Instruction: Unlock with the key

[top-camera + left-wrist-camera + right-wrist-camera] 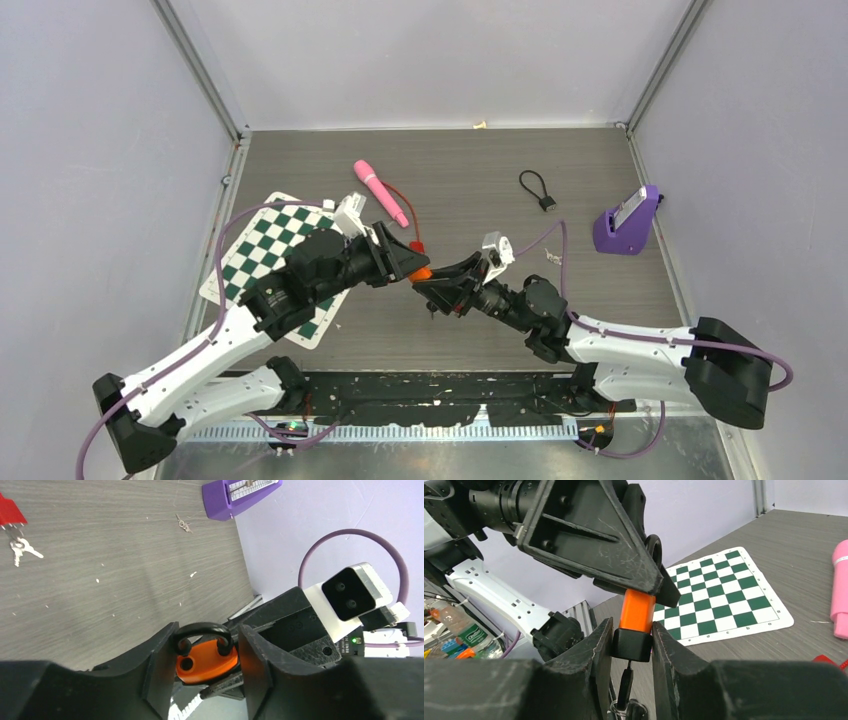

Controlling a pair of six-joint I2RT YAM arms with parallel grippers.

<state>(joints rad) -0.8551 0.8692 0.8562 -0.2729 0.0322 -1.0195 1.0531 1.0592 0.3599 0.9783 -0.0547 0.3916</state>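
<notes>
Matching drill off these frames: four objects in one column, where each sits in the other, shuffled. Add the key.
1. orange padlock
2. checkered mat
3. pink cylinder
4. purple stand

A. standing at the far right
B. raised, gripped between left tool and right tool
C. lying flat on the left side
D. lying near the middle, just beyond the mat's far corner

Pairs: 1-B, 2-C, 3-D, 4-A
</notes>
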